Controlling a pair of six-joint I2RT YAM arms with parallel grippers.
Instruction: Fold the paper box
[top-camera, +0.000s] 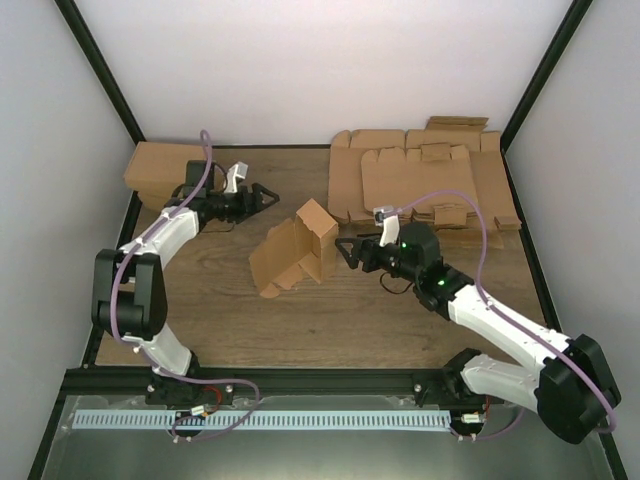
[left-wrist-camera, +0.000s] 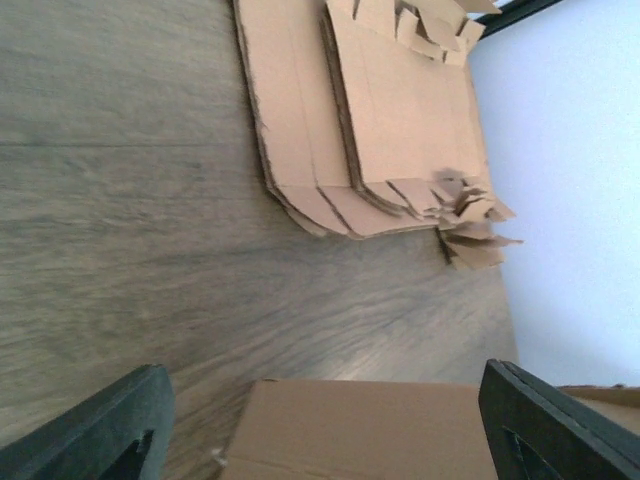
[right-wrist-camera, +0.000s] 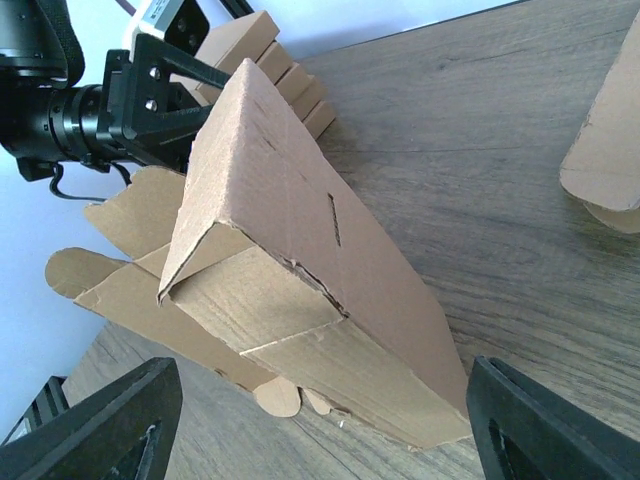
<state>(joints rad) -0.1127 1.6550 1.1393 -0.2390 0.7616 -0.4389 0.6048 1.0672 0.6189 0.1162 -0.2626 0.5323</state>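
A wood-grain table (top-camera: 220, 300) sits inside white walls (top-camera: 320, 60) with black frame posts (top-camera: 100, 70) at the corners, and a pale slotted rail (top-camera: 270, 420) runs along the near edge by the arm bases. The paper box (top-camera: 295, 250) stands about mid-table, partly folded: one tall panel is up, a side wall is raised and flaps are spread on the wood toward its near left. Beyond the box to the right, against the back wall, lies a heap of flat cardboard sheets (top-camera: 420, 185) with loose tabs; beyond it to the left, in the far corner, stands a group of shallow brown boxes (top-camera: 165, 170). The left arm reaches up the left side and bends inward, so the left gripper (top-camera: 265, 194) points at the box from the far left, near it but apart. Its jaws stand wide and hold nothing. The left wrist view shows both dark fingers (left-wrist-camera: 110, 430) low in the corners. The right arm stretches in from the near right, and the right gripper (top-camera: 345, 250) hangs just right of the box. Its jaws are spread wide too and grip nothing. In the right wrist view the box (right-wrist-camera: 300, 270) lies ahead between the fingers (right-wrist-camera: 545, 425).
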